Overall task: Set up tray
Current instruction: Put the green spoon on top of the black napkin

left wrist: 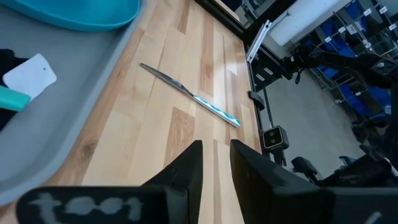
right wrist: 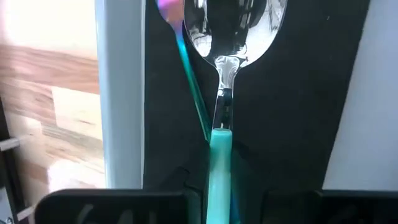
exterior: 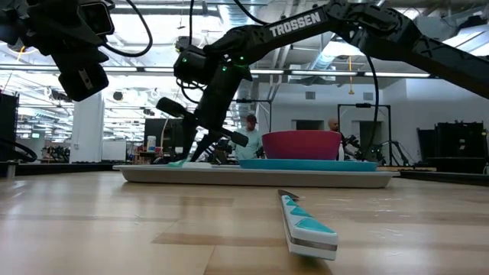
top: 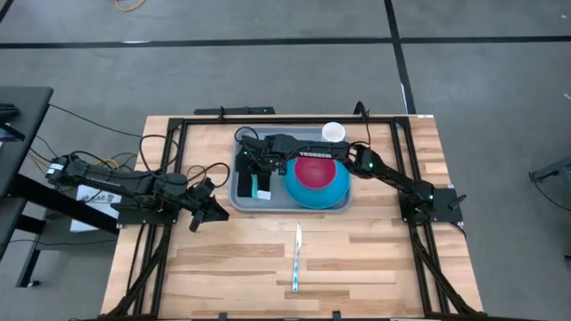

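High view: tray [top: 244, 198] near bench [top: 375, 267] far edge, centred.
Right gripper [top: 255, 181]: over tray's left end, fingers clamped on spoon [right wrist: 231, 37].
Left gripper [top: 214, 214]: near left edge, fingers narrowly apart, empty.
Knife [top: 297, 257]: toward near edge.

The word "TROSSEN" stands in white capitals on the dark right arm [exterior: 294, 27] in the low view, running along the link that reaches over the surface. The same white lettering shows on that arm in the high view, just above the red bowl [top: 316, 169], small there but still readable. A white paper [top: 100, 198] under the left arm at the left edge of the surface carries dark print that cannot be read. No other text, number or sign is legible.
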